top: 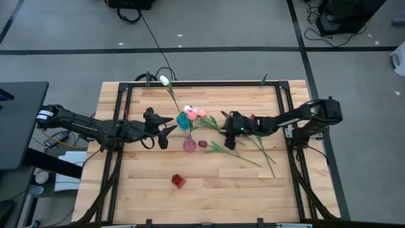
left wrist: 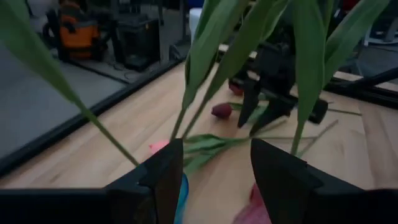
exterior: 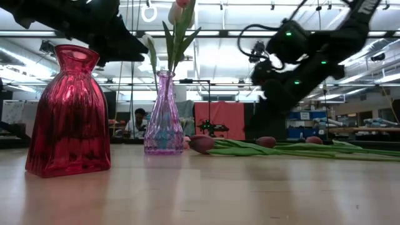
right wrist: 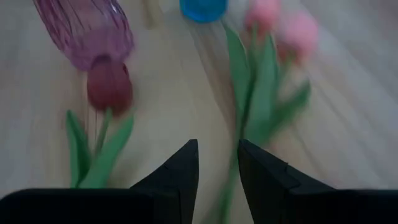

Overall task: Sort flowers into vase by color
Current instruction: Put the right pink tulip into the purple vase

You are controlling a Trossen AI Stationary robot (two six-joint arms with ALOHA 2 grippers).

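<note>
A white tulip [top: 164, 80] stands on a long stem in the blue vase [top: 183, 120]. Next to it are the pink glass vase [top: 188, 144] and, nearer the front, the red vase [top: 178, 181]. Two pink tulips [right wrist: 267, 12] and a maroon tulip [right wrist: 110, 84] lie flat on the table, their stems running toward the right. My left gripper [left wrist: 214, 168] is open just left of the blue vase, green stems and leaves right ahead of its fingers. My right gripper [right wrist: 217, 168] is open, slanting down, a finger on either side of a pink tulip's stem [right wrist: 239, 130].
More stems and leaves [top: 262, 152] lie spread over the table's right half, under and beside my right arm. The black frame rails [top: 126, 126] run along the table's left, right and far sides. Bare wood [top: 253, 190] shows near the front edge.
</note>
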